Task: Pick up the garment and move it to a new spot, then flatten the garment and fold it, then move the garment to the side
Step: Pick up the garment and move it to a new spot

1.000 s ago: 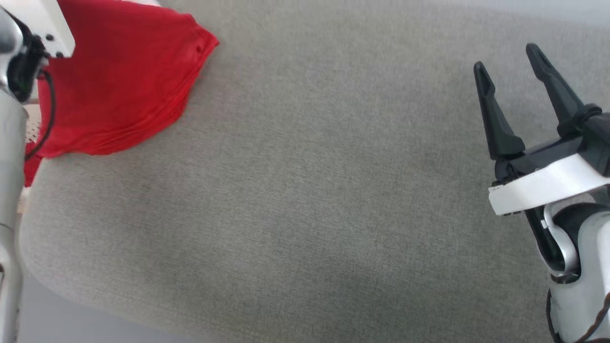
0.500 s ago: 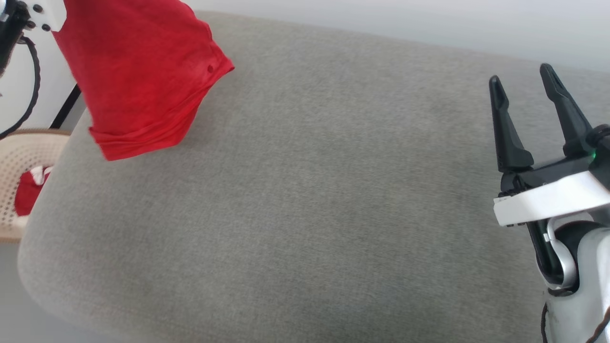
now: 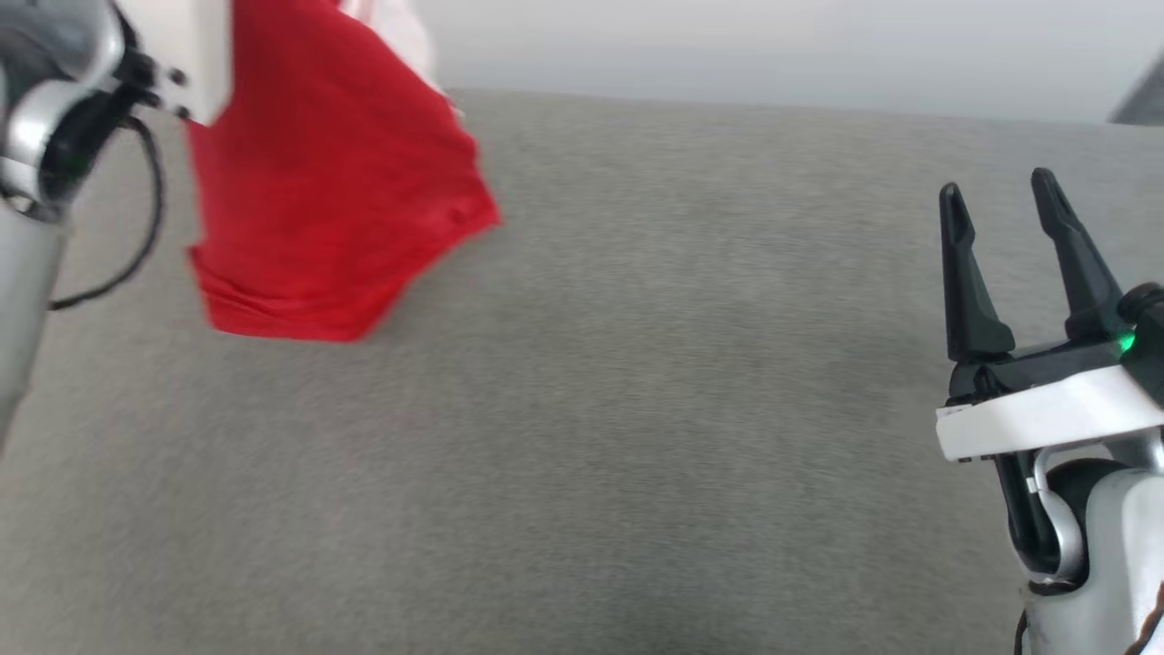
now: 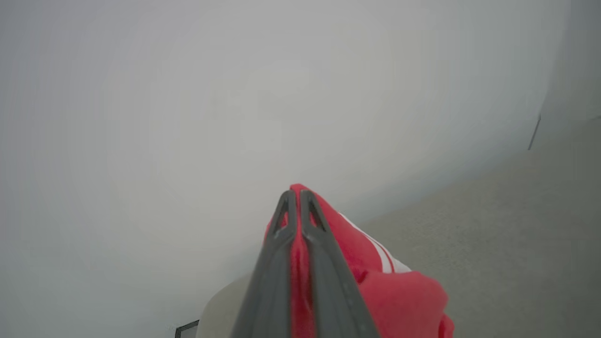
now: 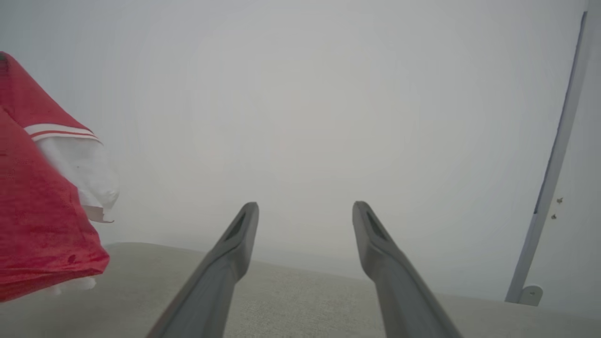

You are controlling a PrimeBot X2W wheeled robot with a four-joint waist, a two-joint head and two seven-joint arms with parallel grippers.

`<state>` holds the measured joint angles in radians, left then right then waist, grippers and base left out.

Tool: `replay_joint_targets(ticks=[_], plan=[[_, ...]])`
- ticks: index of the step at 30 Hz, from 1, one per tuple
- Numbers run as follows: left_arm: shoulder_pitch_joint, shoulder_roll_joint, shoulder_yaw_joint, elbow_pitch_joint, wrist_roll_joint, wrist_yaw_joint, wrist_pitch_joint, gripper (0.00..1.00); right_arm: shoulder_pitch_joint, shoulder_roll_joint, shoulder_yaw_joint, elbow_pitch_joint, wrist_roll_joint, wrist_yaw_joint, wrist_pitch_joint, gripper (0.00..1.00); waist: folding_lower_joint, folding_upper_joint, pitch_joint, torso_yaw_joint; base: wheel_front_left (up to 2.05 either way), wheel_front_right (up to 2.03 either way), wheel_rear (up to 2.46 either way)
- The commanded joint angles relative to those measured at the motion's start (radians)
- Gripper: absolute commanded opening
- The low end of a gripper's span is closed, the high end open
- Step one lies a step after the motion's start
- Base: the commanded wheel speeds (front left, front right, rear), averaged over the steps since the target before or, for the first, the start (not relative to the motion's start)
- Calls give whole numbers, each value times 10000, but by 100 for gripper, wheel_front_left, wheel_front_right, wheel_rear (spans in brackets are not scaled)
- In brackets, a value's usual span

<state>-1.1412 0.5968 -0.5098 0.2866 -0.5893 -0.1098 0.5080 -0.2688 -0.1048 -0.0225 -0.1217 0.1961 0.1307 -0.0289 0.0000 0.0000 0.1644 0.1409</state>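
The garment (image 3: pixel 327 218), a red shirt with a white sleeve, hangs in the air at the upper left of the head view, its lower hem just above the grey padded surface (image 3: pixel 637 409). In the left wrist view my left gripper (image 4: pixel 295 193) is shut on a pinch of the garment (image 4: pixel 399 295), which droops below the fingers. From the right wrist view the garment (image 5: pixel 42 225) hangs at the left, showing striped trim and a white sleeve. My right gripper (image 3: pixel 996 186) stands open and empty at the right, above the surface; its fingertips (image 5: pixel 246 211) are spread wide.
A pale wall runs behind the grey surface's far edge (image 3: pixel 818 105). In the right wrist view a thin grey upright strip (image 5: pixel 554 164) stands against the wall at the right.
The head camera has tilted up and panned, so the surface's far edge now shows. The hanging garment has swung rightward with the left arm. The right gripper stays open.
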Motion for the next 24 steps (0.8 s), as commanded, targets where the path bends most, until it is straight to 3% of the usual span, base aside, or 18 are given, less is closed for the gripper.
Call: replay_joint_targets(ticks=[1,13,24], plan=[[168,-40,-78,-287,-46,98,189,0,127,44,21,32,77,1,-109,100,0,0,-91,-504,0,0,0],[1845,-537,-1326,-2391,-690,522,2130,0,319,287,292,404,328,1,-521,100,0,0,75,-2335,0,0,0],[3760,-574,-2186,-1382,-1085,750,2628,0,186,404,628,899,424,1,-1018,100,0,0,493,-3211,0,0,0]])
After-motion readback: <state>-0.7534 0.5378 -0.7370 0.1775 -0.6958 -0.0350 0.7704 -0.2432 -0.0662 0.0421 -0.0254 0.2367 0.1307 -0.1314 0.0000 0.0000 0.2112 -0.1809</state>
